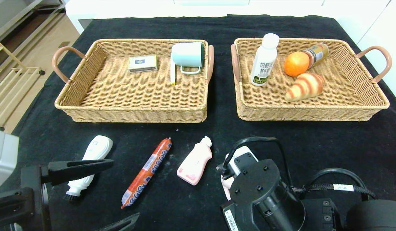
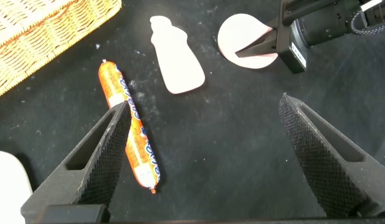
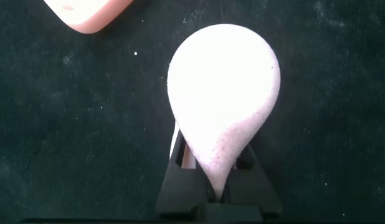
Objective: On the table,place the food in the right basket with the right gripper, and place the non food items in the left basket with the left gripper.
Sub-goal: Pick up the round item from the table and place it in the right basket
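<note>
- The right gripper (image 3: 211,177) is reaching down at the near right of the table, its jaws pinching the narrow end of a pale teardrop-shaped object (image 3: 223,99).
- The left gripper (image 2: 202,155) is hovering at the near left, fingers spread wide and holding nothing.

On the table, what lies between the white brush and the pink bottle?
In the head view, the sausage lies between the white brush and the pink bottle, on the black cloth.

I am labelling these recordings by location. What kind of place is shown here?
Probably a lab or test room set up for sorting practice: a table under a black cloth, two wicker baskets side by side, and white furniture behind.
</note>
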Available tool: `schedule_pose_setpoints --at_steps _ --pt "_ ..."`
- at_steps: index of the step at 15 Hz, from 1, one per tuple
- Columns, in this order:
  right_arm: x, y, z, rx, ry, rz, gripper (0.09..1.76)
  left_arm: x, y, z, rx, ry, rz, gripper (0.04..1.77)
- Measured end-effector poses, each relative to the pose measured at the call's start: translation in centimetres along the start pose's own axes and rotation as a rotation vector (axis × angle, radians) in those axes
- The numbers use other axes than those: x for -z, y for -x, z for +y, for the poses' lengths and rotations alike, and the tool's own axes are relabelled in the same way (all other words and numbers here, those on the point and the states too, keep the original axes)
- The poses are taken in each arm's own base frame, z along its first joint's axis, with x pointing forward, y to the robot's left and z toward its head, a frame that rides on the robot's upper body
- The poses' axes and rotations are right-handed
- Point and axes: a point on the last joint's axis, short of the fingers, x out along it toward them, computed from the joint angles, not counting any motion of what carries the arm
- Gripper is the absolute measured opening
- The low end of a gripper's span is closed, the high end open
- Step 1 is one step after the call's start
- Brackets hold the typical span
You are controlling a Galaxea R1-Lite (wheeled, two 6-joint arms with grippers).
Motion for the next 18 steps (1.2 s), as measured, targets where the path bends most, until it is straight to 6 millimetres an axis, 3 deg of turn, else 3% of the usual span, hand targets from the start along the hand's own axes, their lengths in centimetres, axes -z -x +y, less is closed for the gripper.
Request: schedule_pose_setpoints --at_steps 5,10,18 --pt "0.0 0.2 -0.1 0.0 -0.002 -0.001 0.17 0.0 0.0 0.0 0.0 0.0 0.0 1.72" --pt "-1.1 1.9 -1.6 0.01 -0.012 -0.019 0.17 0.0 0.0 0.0 -0.001 -0.001 -0.001 1.72" --pt "-4.9 3.3 -9.4 0.191 -0.093 -0.13 0.17 0.0 -0.1 0.0 -0.006 -0.009 0.0 1.72"
